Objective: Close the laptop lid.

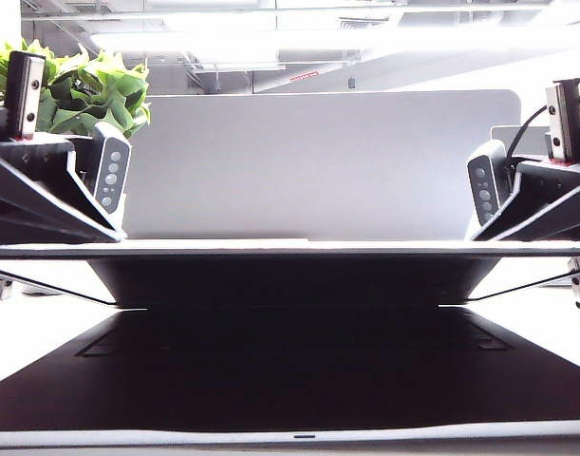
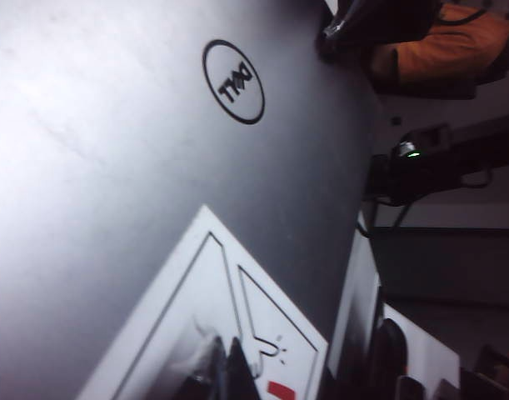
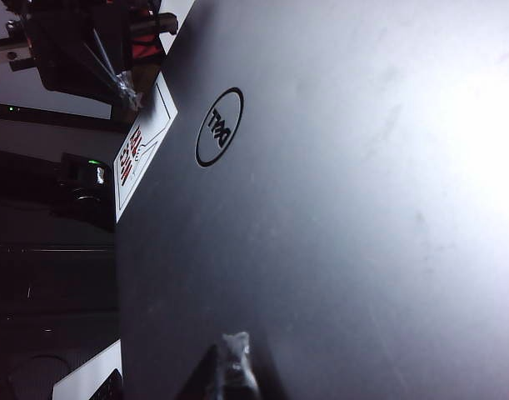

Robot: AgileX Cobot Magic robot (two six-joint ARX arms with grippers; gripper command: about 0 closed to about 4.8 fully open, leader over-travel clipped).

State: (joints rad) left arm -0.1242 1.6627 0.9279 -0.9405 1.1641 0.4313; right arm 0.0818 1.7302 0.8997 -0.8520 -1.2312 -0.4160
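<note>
The laptop lid (image 1: 290, 250) is tipped far forward, so the exterior view shows only its thin front edge above the dark keyboard deck (image 1: 290, 370). Its silver outside with the round Dell logo (image 2: 233, 82) and a white sticker (image 2: 196, 333) fills both wrist views. My left gripper (image 2: 225, 367) is shut, with its tips resting on the sticker. My right gripper (image 3: 235, 358) is shut too, tips against the bare lid (image 3: 337, 208) on the other side. In the exterior view the left gripper (image 1: 104, 226) and the right gripper (image 1: 479, 226) sit on top of the lid near its two ends.
A grey desk divider (image 1: 318, 161) stands behind the laptop. A green plant (image 1: 81, 85) is at the back left. The right wrist view shows the left gripper (image 3: 125, 83) on the red-lettered sticker (image 3: 137, 154).
</note>
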